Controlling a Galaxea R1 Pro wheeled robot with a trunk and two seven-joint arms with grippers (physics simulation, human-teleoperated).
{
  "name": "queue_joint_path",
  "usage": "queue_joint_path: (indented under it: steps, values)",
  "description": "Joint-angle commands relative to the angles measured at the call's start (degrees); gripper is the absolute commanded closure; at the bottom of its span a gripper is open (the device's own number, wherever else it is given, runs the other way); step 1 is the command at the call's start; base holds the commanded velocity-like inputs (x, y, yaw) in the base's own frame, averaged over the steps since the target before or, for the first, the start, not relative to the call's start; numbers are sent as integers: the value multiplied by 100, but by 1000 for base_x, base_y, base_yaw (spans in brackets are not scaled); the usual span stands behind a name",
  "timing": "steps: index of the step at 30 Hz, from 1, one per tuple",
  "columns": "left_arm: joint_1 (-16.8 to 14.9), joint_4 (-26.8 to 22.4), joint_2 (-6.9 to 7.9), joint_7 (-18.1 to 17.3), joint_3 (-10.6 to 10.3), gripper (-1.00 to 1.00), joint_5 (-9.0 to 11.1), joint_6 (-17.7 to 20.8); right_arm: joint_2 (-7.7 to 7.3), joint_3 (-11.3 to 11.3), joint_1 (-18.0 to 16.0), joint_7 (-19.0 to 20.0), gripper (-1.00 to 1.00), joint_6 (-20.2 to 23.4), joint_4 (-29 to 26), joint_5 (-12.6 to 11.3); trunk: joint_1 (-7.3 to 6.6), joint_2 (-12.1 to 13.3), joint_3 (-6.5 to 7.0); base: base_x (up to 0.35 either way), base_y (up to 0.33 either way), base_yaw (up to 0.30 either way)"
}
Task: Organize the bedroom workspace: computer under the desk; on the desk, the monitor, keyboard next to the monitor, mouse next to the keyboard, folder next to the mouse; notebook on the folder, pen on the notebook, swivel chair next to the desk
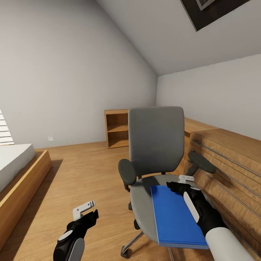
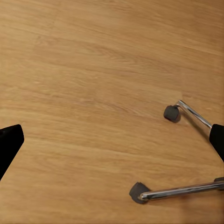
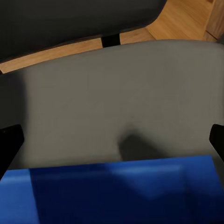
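I have the swivel chair (image 1: 156,145) straight ahead of me on the wood floor (image 1: 83,174), its grey backrest upright and facing me, black armrests out to either side. The blue folder (image 1: 176,217) lies flat on the seat, toward the front and my right side of it, with its near edge reaching past the seat's front rim. My right gripper (image 1: 185,181) hangs over the folder's far right corner, close above the seat. From the right wrist camera I see the two fingers (image 3: 9,142) spread wide, one at each edge of the picture, with the grey seat pad (image 3: 116,98) and the folder's far edge (image 3: 116,191) between them; they pinch nothing. My left gripper (image 1: 84,210) is held low over bare floor, left of the chair and well apart from it. In the left wrist picture its fingers (image 2: 9,144) are also spread, and below them I can see two chrome legs of the chair base (image 2: 186,189) ending in dark castors. To my right stands a wooden chest of drawers. A low wood shelf unit (image 1: 116,128) stands against the back wall, and a bed (image 1: 16,170) in a wooden frame is at my left.
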Motion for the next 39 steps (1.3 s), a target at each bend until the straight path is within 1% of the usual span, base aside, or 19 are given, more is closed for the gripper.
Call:
queue_joint_path:
  steps: [1,3,5,22,29,39]
  values:
    - [-4,-7,1,55,-7,-100,60,9,-2,4,-2,-29,-100,25,-9,-57,-1,-3,-6,0,0,0]
    - [-4,-7,1,54,-8,-100,60,9,-2,4,-2,-29,-100,25,-9,-57,-1,-3,-6,0,0,0]
    - [-4,-7,1,53,-8,-100,60,9,-2,4,-2,-29,-100,25,-9,-57,43,-83,-42,0,0,0]
    - [-4,-7,8,24,-15,-100,60,12,-2,4,-2,-29,-100,25,-9,-57,43,-83,-42,-2,0,0]
    - [-4,-7,9,18,-14,-100,61,10,-2,4,-2,-29,-100,25,-9,-57,43,-83,-42,-149,0,0]
    - [-4,-7,9,17,-9,-100,60,9,-2,-4,-2,-23,-100,25,-9,-56,43,-83,-42,-26,0,0]
